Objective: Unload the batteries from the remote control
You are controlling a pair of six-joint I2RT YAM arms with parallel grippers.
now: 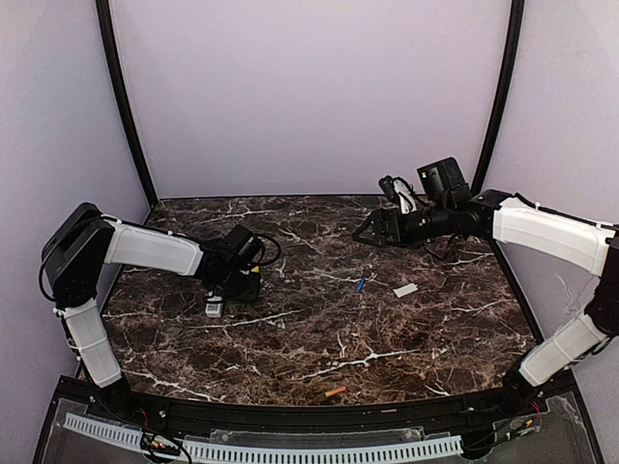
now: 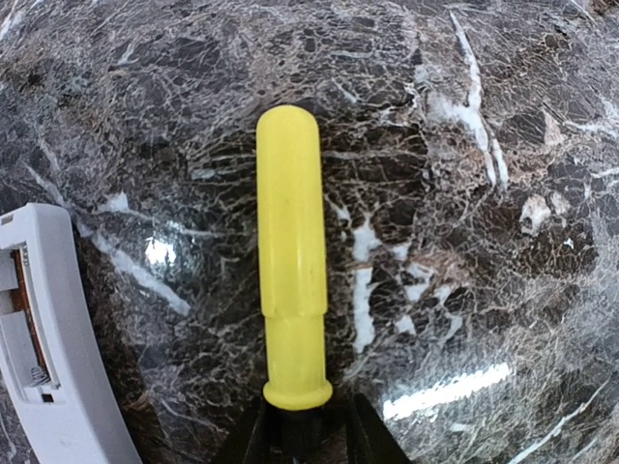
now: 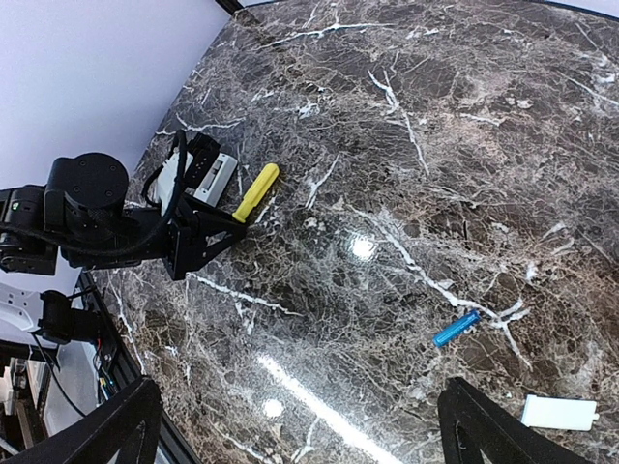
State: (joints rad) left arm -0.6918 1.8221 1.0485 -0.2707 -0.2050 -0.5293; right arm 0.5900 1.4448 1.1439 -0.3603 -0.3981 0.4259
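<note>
Top view. Both cells are out on the surface point(image 1: 319, 338). The blue battery point(image 1: 360, 284) lies mid-surface, near the white cover point(image 1: 405, 289) but not touching it. The orange battery point(image 1: 335, 391) sits alone, close to the near edge. The remote control point(image 1: 214, 307) is on the left, just beside the tip of the left arm point(image 1: 155, 249). The right arm point(image 1: 542, 232) hangs raised over the far right. Risk: the orange cell is round and near the edge, so a nudge from either arm could roll it off. Finger state is not readable from up here.

Left wrist view. The left fingers point(image 2: 250, 447) are opening around the black shaft of the screwdriver point(image 2: 292, 280), yellow handle pointing away, low over the surface. The remote control shows at the left frame edge with its back up. Its battery bay point(image 2: 24, 319) is uncovered: a spring and a brownish contact strip show, and there is no cell in the part I can see. The rest of the bay is cut off by the frame. Risk: the tool is close to the remote, so a sideways swing could shove it or scrape the contacts.

Right wrist view. The right fingers point(image 3: 106, 425) are wide apart with nothing between them, well above the surface. The blue battery and the white cover lie below, apart. The orange battery is not in this view. Risk: the blue cell is thin and round, so an off-centre descent could roll it away or pinch the cover instead.
</note>
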